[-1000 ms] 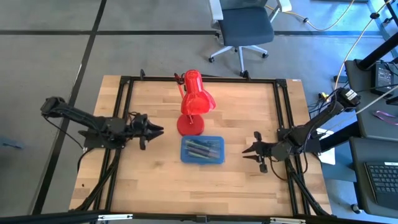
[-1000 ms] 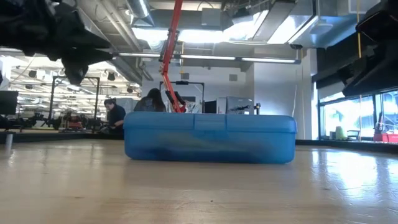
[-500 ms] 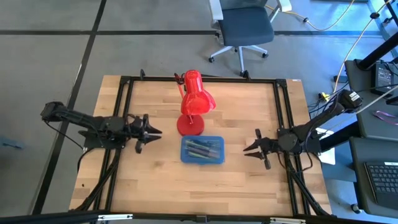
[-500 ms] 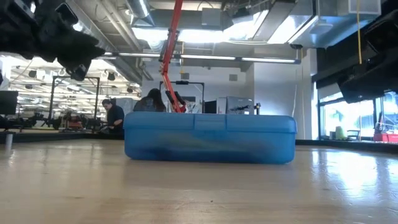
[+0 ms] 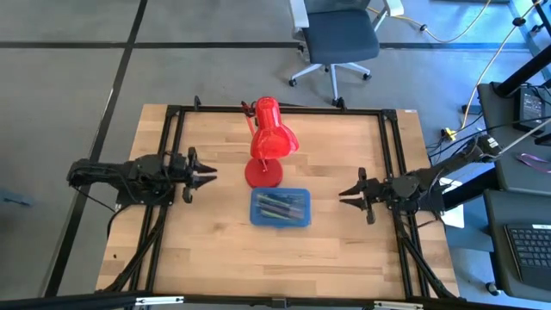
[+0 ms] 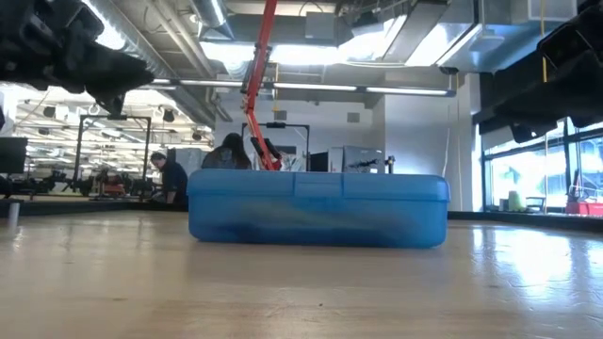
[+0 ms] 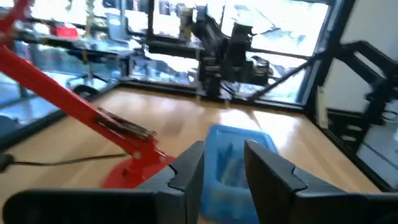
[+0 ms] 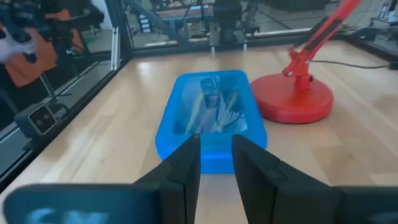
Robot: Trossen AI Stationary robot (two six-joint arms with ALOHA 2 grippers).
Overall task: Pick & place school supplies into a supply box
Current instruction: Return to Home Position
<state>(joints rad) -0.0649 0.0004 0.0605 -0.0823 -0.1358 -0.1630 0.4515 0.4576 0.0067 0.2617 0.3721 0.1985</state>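
Supply box (image 5: 280, 207): you have it closed at mid-table, just beside the red lamp (image 5: 263, 173).
Left gripper (image 5: 209, 176): apart from its left end, fingers narrowly parted, empty.
Right gripper (image 5: 344, 195): apart from its right end, same narrow gap, empty.
Long axis: runs from one gripper toward the other.

The table (image 5: 344, 250) is seen from overhead and, level, from its surface; the supply box (image 5: 280, 207), shared by all views, is faced by wrist cameras from 9 and 3 o'clock.
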